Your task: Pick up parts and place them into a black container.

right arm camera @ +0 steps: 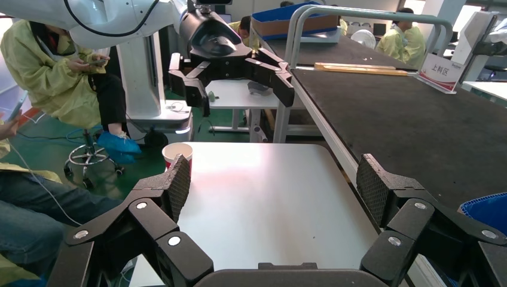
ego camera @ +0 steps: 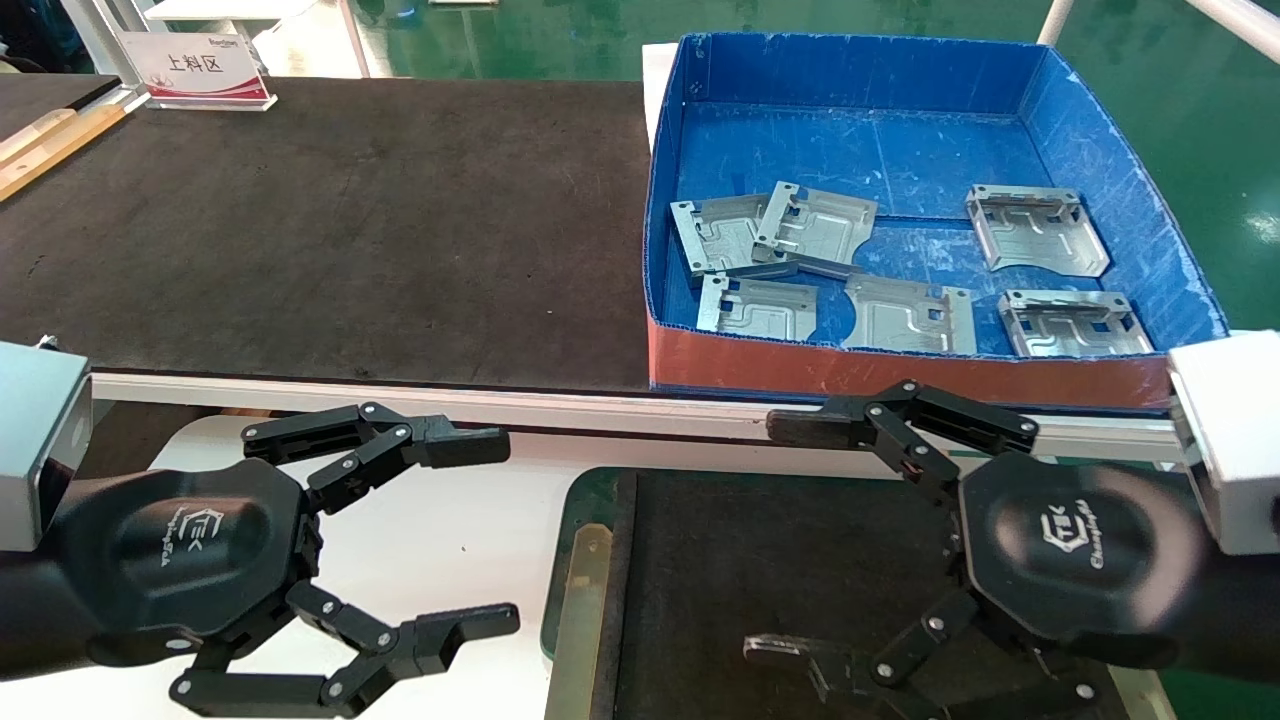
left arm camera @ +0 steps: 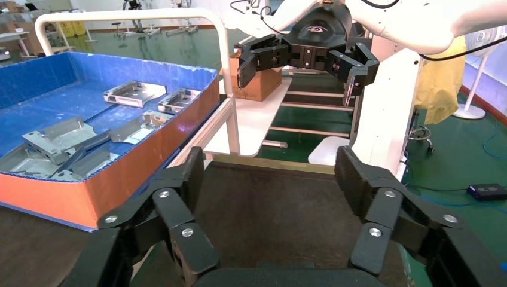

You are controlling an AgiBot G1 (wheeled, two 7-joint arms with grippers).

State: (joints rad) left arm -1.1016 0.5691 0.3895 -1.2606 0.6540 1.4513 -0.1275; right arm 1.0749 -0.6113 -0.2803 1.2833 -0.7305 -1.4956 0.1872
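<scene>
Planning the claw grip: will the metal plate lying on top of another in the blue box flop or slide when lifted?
Probably stiff: the top plate is embossed stamped metal. Likely slippery, being bare and shiny. It rests tilted on a neighbour plate, so it may shift if nudged.

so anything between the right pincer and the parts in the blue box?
Yes: the blue box's red front wall stands between the open right pincer and the parts, so it must go over.

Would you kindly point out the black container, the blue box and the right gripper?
black container point(ego camera: 800, 560), head view, bare felt floor.
blue box point(ego camera: 860, 75), head view, far wall.
right gripper point(ego camera: 790, 540), head view, between its fingertips.
</scene>
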